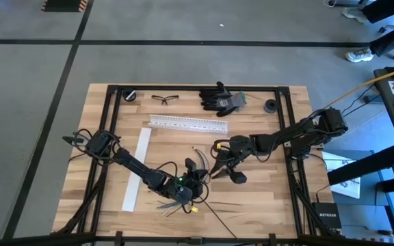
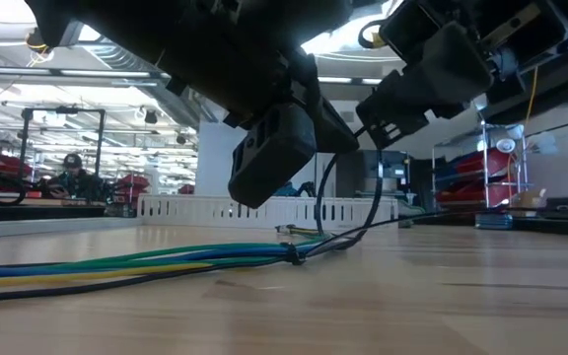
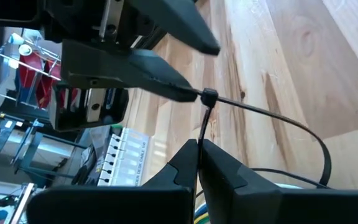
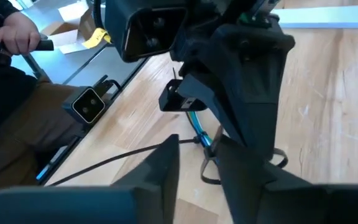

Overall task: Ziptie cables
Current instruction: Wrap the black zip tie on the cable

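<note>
The wooden surface (image 1: 252,198) carries everything, and the white slotted rail (image 1: 188,124) lying across its middle serves as the landmark. Beside the rail's left end lies the long flat white strip (image 1: 137,169), running toward the near edge. Beyond the rail, at the far edge, sit a pair of black gloves (image 1: 220,98) and safety glasses (image 1: 165,99).

On the near side of the rail, close to the front edge, lie the cables (image 2: 116,264), a bunch of blue, green, yellow and dark wires cinched together by a black zip tie (image 3: 209,97).

The left pincer (image 3: 199,149) hangs over the bundle, well nearer than the rail, its fingers pressed together on the zip tie's strap. The right pincer (image 4: 197,155) sits just nearer than the rail's right end, fingers a little apart astride the tie; whether it grips it cannot be told.
</note>
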